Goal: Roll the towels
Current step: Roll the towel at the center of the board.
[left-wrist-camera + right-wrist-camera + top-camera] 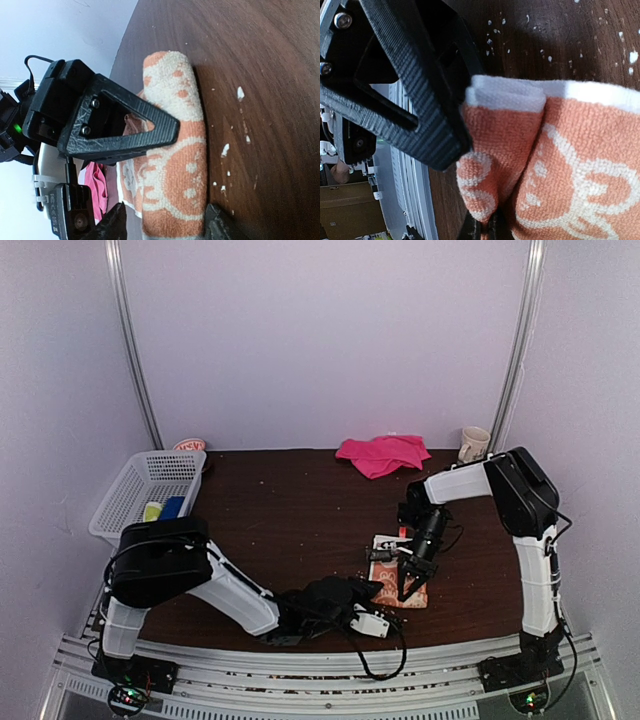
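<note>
Counter [300,510] is bearing limp orange towel [175,165] at 5 o'clock; right end effector [482,231] is pinching its fold; left end effector [167,227], part-open, is straddling it.

1. Top view: we look down from high behind the near edge, whole table [300,510] in sight.
2. Left wrist: close, skimming the tabletop, facing the orange towel [175,165].
3. Right wrist: closer still; all three share that towel.
</note>
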Controlling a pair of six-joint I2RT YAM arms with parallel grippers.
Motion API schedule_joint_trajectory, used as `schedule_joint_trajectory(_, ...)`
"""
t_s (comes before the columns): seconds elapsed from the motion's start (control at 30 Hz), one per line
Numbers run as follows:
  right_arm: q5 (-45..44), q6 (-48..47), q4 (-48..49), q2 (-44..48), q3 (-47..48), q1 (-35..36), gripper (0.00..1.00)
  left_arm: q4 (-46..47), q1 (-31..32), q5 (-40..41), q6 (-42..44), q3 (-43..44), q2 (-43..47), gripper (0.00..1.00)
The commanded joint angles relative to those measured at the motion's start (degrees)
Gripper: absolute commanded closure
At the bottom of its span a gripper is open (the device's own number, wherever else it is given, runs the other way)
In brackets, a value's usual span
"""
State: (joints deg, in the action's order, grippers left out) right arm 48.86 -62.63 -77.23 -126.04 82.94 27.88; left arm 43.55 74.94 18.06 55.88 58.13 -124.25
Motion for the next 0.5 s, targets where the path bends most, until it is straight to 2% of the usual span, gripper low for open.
schedule_joint_trajectory(0.0, -0.39, -0.49, -0.57, -0.62, 0.03, -0.39, 1.00, -1.71, -0.92, 1.84, 1.93, 1.42, -3.20, 0.48)
schedule_joint_trajectory(0.27, -0.52, -0.54, -0.63, -0.66, 0.25, -0.47, 1.00, -5.15, -1.37, 2.26, 3.10, 3.03, -4.93, 0.70)
schedule_joint_trajectory(0.43, -0.88, -0.65, -0.58, 0.18, 0.30, -0.53, 0.96, -7.66, -1.37, 1.87, 3.06, 4.37, -5.57, 0.98)
schedule_joint_trajectory(0.47, -0.94, -0.76, -0.60, 0.39, 0.30, -0.53, 0.94, -7.84, -1.37, 1.76, 2.95, 4.53, -5.45, 1.00)
